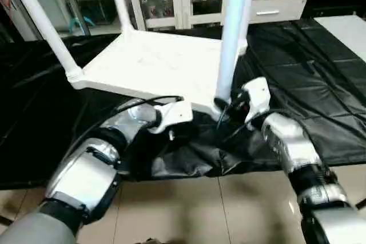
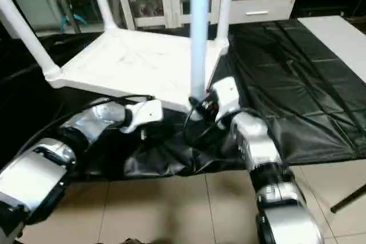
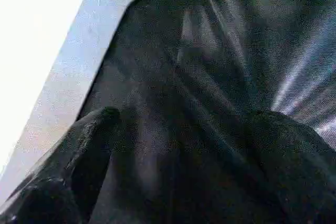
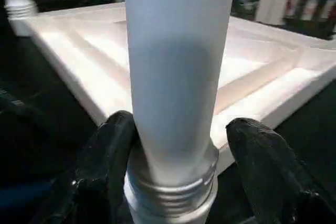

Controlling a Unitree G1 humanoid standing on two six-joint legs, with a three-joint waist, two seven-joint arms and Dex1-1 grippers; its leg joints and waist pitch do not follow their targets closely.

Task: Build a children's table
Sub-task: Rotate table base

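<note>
Table top lies upside down on the black sheet, ribbed underside up, four white legs standing up from its corners. Nearest leg stands at the top's near corner; its threaded collar is visible just above the socket in the right wrist view. Right gripper sits at the base of that leg, black fingers either side of it: one touching the tube, the other standing a bit off, so jaws partly open around the leg, not clamped. Left gripper is down at the top's near edge, left of that leg, fingers spread wide over the black sheet, holding nothing; white edge of the top just beside it.
</note>
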